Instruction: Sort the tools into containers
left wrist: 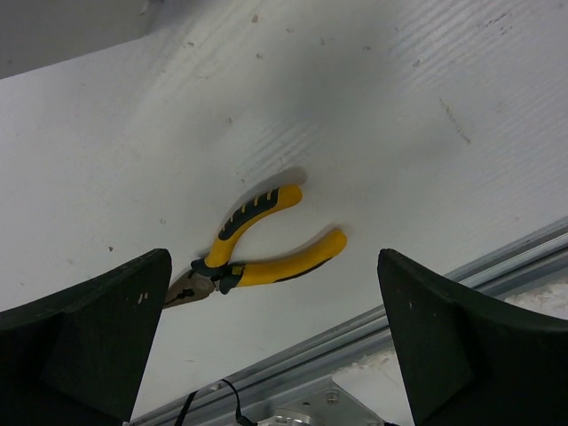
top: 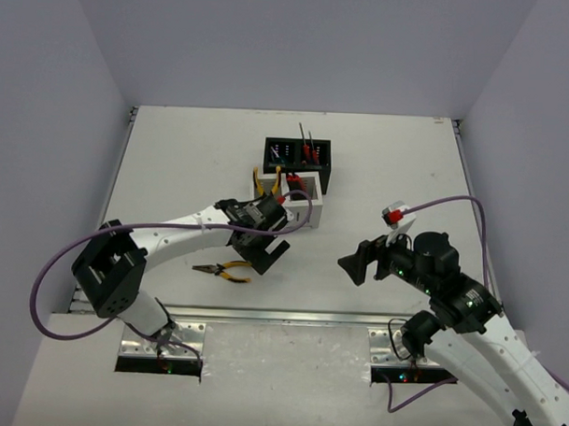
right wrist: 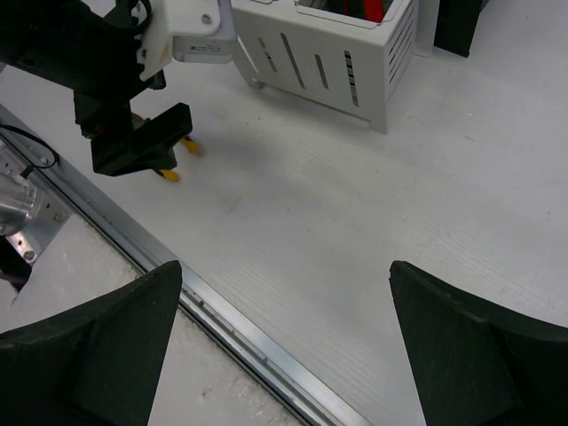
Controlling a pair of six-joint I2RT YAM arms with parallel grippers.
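Yellow-handled pliers lie flat on table, near front rail.
My left gripper hangs above, jaws wide; white box beyond.

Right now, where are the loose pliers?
Top view: the pliers lie on the table, left of centre, beside the open left gripper, nearer than the white box.
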